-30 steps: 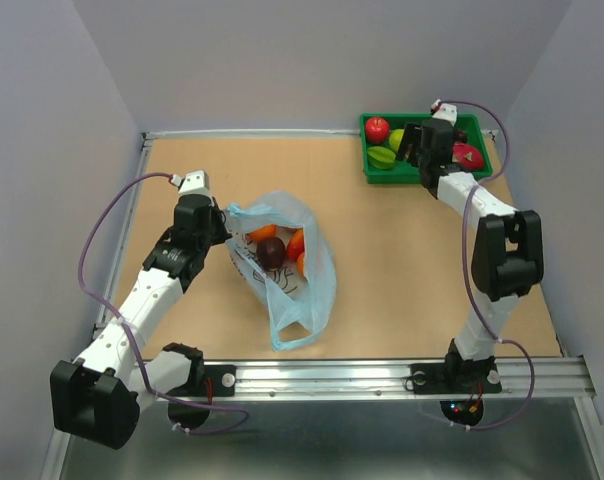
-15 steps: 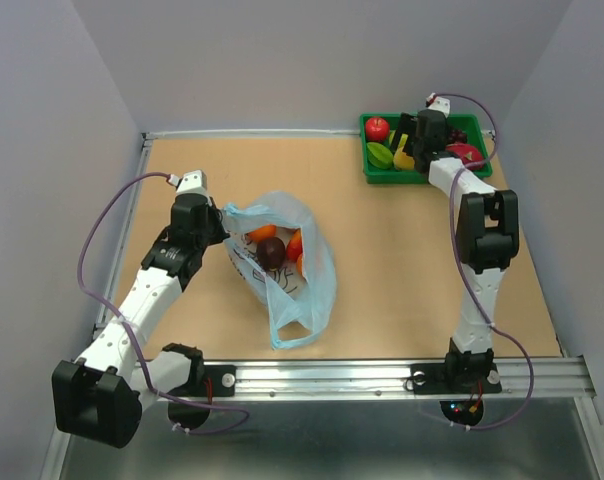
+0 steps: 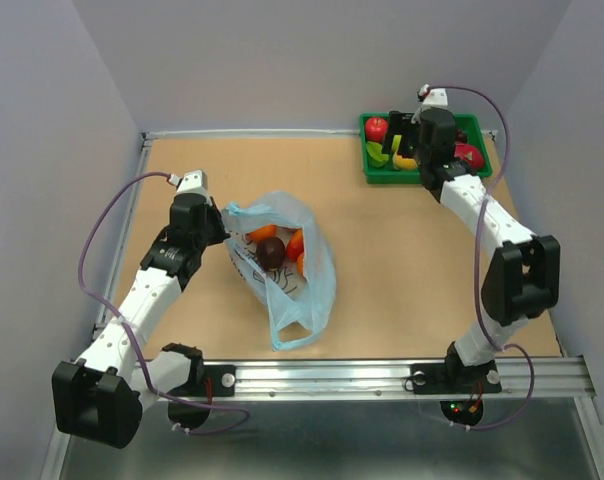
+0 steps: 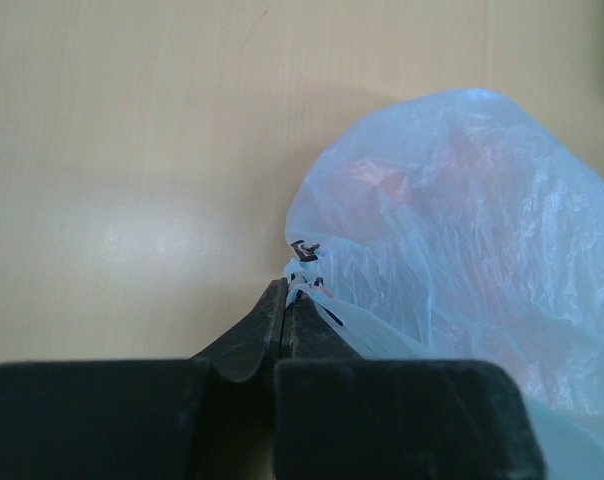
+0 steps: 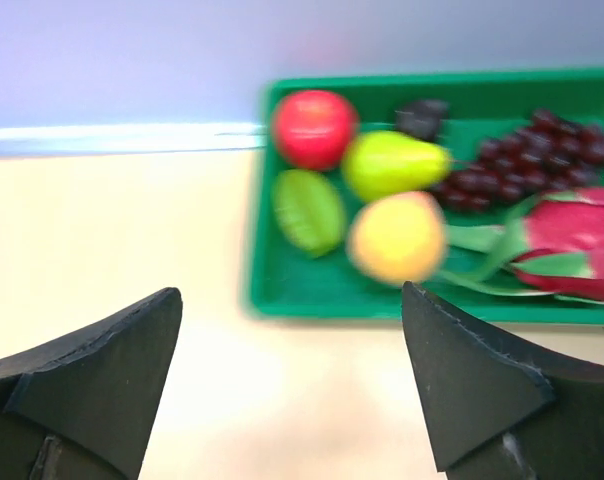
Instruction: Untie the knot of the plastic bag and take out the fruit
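The light blue plastic bag (image 3: 287,265) lies open at mid-table with a dark plum and orange fruit (image 3: 271,250) showing inside. No knot shows; the handles look loose. My left gripper (image 3: 225,217) is shut on the bag's left rim, and the wrist view shows the thin plastic (image 4: 462,250) pinched at my fingertips (image 4: 287,292). My right gripper (image 3: 400,140) is open and empty over the near left part of the green tray (image 3: 375,174). The tray (image 5: 312,290) holds a red apple, a green pear, a yellow fruit (image 5: 397,238), a green starfruit, grapes and a dragon fruit.
Purple-grey walls close in the wooden table on three sides. A metal rail (image 3: 382,375) runs along the near edge with both arm bases. The tray sits in the far right corner.
My right arm has risen higher over the tray's left side, jaws open; a yellow fruit now lies in the tray. The left gripper and bag have not moved.
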`<state>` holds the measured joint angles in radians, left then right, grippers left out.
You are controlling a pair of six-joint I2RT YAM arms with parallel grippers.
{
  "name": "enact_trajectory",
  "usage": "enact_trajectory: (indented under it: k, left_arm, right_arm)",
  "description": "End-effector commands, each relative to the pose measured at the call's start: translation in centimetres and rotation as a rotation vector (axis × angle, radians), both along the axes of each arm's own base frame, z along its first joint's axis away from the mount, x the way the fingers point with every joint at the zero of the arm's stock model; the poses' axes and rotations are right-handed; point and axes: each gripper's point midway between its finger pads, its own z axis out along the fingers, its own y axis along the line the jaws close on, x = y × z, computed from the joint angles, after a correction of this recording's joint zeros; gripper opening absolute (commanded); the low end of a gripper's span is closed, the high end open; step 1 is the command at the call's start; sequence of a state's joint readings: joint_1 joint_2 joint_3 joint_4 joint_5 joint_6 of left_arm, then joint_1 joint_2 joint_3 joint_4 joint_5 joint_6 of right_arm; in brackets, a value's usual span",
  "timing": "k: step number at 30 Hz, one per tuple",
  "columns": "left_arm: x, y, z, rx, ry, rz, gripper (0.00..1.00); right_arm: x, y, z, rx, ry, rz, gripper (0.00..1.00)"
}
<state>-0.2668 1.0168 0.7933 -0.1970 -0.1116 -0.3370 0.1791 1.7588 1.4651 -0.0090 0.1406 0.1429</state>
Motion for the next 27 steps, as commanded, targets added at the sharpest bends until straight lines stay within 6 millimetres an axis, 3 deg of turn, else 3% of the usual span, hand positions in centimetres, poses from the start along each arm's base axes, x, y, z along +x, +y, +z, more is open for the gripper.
enact_trajectory:
  k: [1,3,4,5,6,10,15,18,22,27]
  left_arm:
    - [0.2,-0.4,1.2,-0.018,-0.057,-0.032,0.04]
    - [0.1,-0.7,1.2,-0.024,-0.055,-0.046,0.04]
    - [0.1,-0.9,1.2,-0.029,-0.054,-0.054,0.04]
    - [0.0,-1.0,1.4,-0.037,-0.055,-0.059,0.04]
    - [-0.2,-1.4,1.8,-0.054,-0.064,-0.075,0.04]
    - [-0.9,-2.4,2.8,-0.102,-0.103,-0.121,0.05]
    - [-1.5,-3.2,2.6,-0.102,-0.102,-0.153,0.05]
    - [-2.1,-3.7,1.9,-0.104,-0.083,-0.175,0.05]
    - [-2.8,-3.9,1.3,-0.093,-0.076,-0.190,0.05]
    - [-2.7,-4.1,0.9,-0.079,-0.063,-0.197,0.05]
  right_arm:
    - [-7.6,7.8,4.7,-0.063,-0.074,0.249,0.92]
    - [-10.4,10.1,5.2,-0.073,-0.079,0.323,0.91]
    - [-12.4,12.6,5.4,-0.070,-0.086,0.396,0.89]
    - [-13.9,13.6,4.7,-0.068,-0.075,0.432,0.88]
    - [-16.4,15.6,6.3,-0.047,-0.110,0.502,0.86]
    - [-23.1,20.9,6.5,-0.030,-0.119,0.703,0.79]
    - [-31.2,26.6,4.9,-0.045,-0.099,0.928,0.73]
    - [-33.9,29.1,2.8,-0.067,-0.053,1.002,0.71]
    - [-34.1,30.8,-0.6,-0.110,0.021,0.987,0.65]
    - [-30.3,30.0,-4.1,-0.168,0.034,0.750,0.58]
